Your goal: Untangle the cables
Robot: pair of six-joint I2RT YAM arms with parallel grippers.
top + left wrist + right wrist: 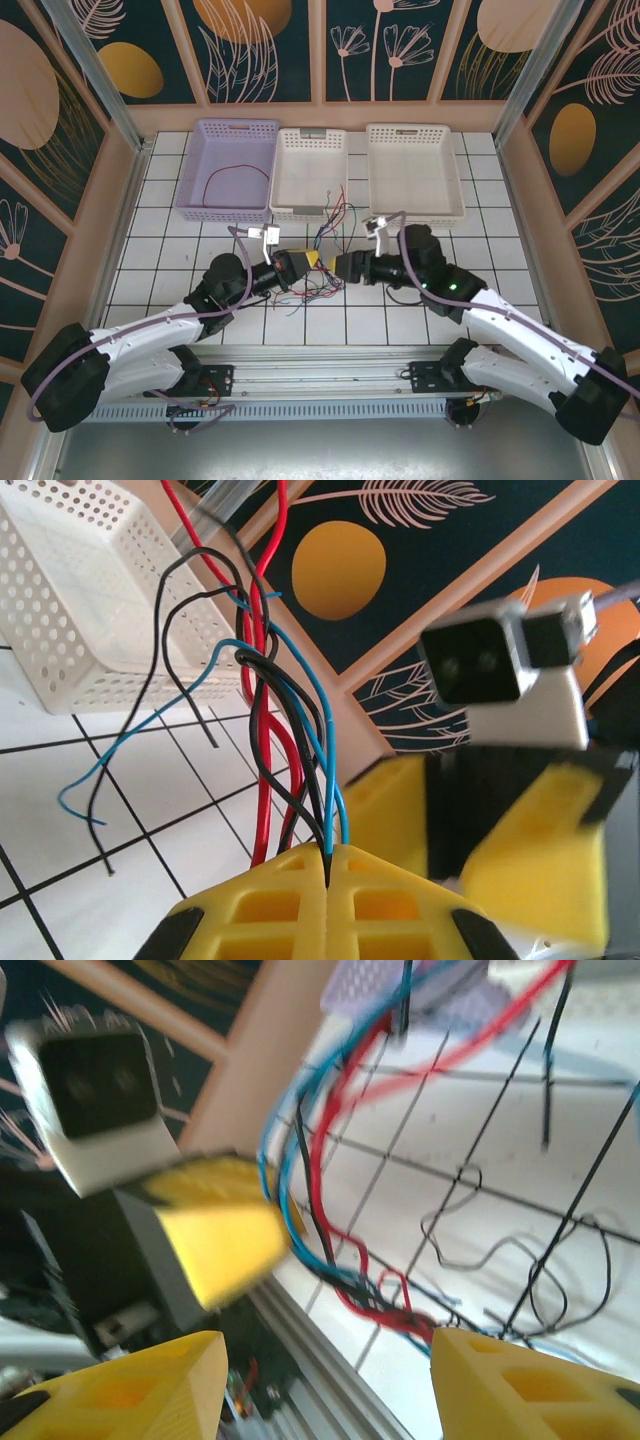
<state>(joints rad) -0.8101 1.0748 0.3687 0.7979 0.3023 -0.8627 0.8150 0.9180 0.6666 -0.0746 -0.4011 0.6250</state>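
Left gripper at 6 o'clock: fingers together, clamped on the cables, which are red, black and blue; strand count lost in tangle. Right gripper: fingers apart, view blurred. Toward 12 o'clock, three baskets; one red wire in the lilac one.

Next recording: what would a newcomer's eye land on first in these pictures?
First, the knot of red, black and blue cables strung at mid-table between two yellow claws that face each other. The left claw is shut on the strands, while the right claw gapes open beside them. Farther back, a lone red wire lies in the lilac basket.
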